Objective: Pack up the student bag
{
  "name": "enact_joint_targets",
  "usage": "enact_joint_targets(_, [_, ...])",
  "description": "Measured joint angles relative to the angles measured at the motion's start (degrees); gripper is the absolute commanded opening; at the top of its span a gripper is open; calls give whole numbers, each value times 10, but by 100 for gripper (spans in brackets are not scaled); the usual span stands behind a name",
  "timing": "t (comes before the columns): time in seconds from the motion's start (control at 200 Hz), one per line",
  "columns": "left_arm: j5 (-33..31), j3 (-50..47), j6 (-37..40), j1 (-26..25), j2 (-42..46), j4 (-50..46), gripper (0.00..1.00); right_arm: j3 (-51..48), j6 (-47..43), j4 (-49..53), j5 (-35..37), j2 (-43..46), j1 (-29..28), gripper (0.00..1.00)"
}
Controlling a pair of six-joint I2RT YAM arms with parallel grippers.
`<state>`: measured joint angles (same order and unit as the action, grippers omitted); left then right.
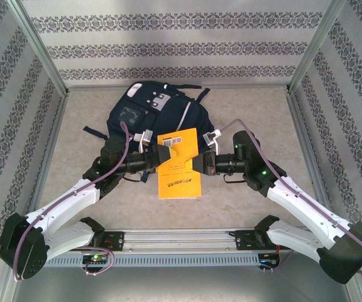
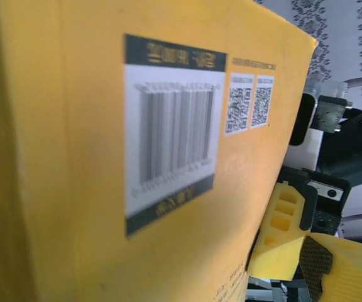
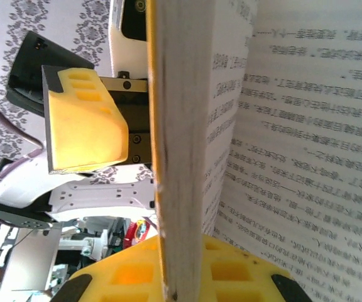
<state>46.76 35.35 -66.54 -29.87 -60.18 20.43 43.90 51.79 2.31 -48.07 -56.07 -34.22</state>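
Well, the backpack (image 1: 144, 113) lies at the far middle of the table (image 1: 263, 119), just beyond both arms. I judge it soft and floppy, best taken at the rim of its opening. My right gripper (image 1: 201, 165) pinches the yellow book (image 1: 178, 167); my left gripper (image 1: 161, 154) stands spread around its opposite edge.

book (image 2: 168, 207): cut off left, top, bottom | barcode label (image 2: 171, 132): print blurred | student bag (image 1: 149, 113): near edge behind book
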Motion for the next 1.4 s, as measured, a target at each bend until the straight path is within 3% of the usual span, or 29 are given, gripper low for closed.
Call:
enact_joint_targets(0.105, [5, -11, -22, 0, -3, 45, 81, 0, 5, -10, -6, 0, 6, 0])
enact_joint_targets(0.375, [8, -19, -28, 4, -4, 73, 18, 0, 3, -3, -15, 0, 34, 0])
enact_joint_targets(0.475, [8, -19, -20, 3, -3, 75, 0, 0, 0, 10, -14, 0, 37, 7])
enact_joint_targets(0.64, [1, -19, -5, 3, 2, 56, 0, 5, -35, 51, 16, 1, 39, 51])
enact_joint_targets(0.744, [-39, -18, 11, 3, 21, 10, 0, 15, -56, 96, 105, 20, 41, 80])
enact_joint_targets(0.814, [-90, -17, 13, 3, 37, -9, 0, 4, -41, 90, 159, 54, 41, 90])
enact_joint_targets(0.944, [-191, -9, -5, 3, 44, -2, 0, -26, 14, 27, 222, 93, 39, 95])
enact_joint_targets(1.119, [-315, 1, -62, 3, 25, 56, 0, -61, 135, -97, 274, 52, 7, 98])
enact_joint_targets(1.404, [-415, 42, -133, -4, -33, 119, 0, -74, 253, -279, 352, -29, -81, 98])
